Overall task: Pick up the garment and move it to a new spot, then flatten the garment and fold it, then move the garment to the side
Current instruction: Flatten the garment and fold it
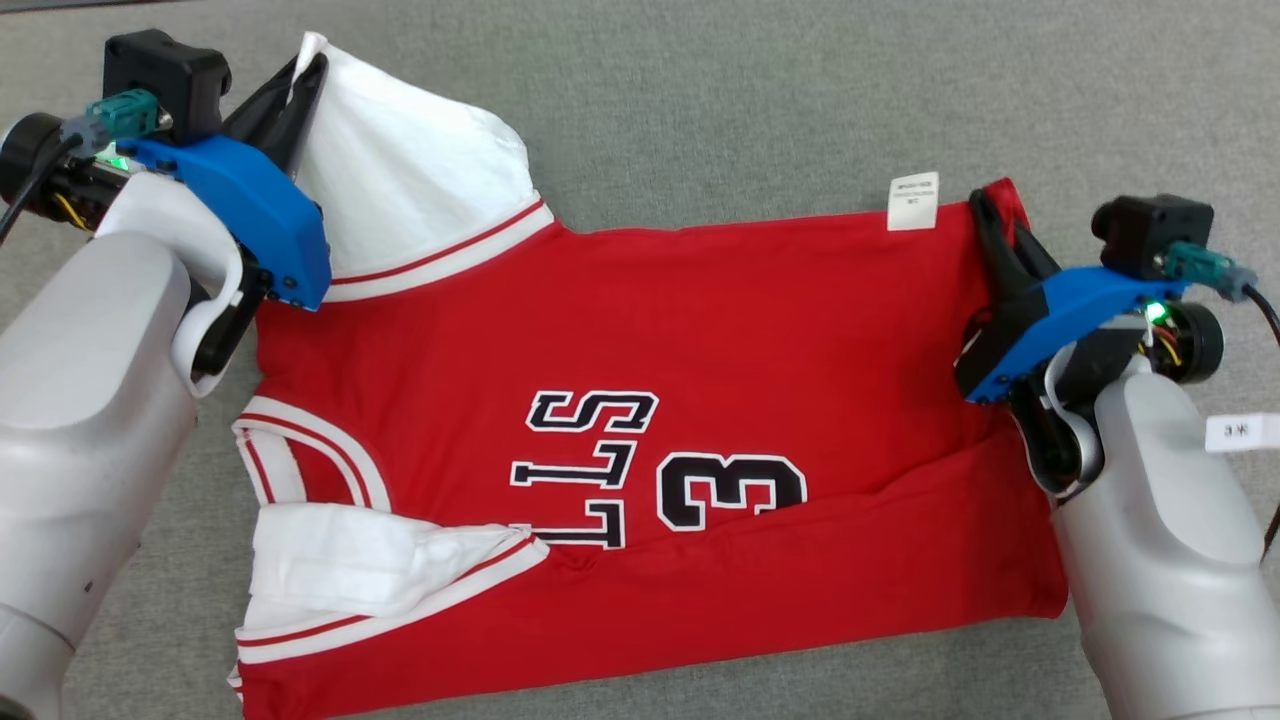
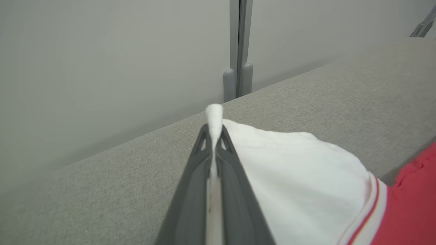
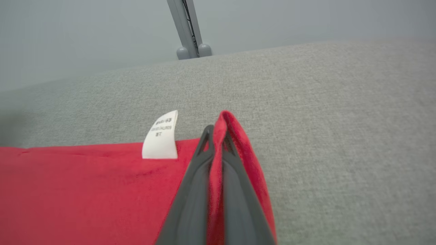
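One garment (image 1: 700, 330) lies on one grey counter (image 1: 700, 100). There are two claws, the left claw (image 1: 305, 75) and the right claw (image 1: 985, 205), each with two dark fingers (image 2: 190, 197) pressed together on cloth. The garment has two white sleeves: one held sleeve (image 1: 410, 190) pinched in the left claw, and one loose sleeve (image 1: 350, 570) nearer the robot than that claw. One white label (image 1: 913, 201) sits just beside the right claw. The print shows one numeral (image 1: 730, 490), a 3, and three black letters (image 1: 585, 465). Two green lights (image 1: 118, 160) glow, one behind each claw. One small sticker (image 1: 1242, 432) sits on the forearm behind the right claw. Beyond the claws, one grey post (image 2: 238, 41) rises, with two rounded caps (image 2: 229, 83) at its foot.
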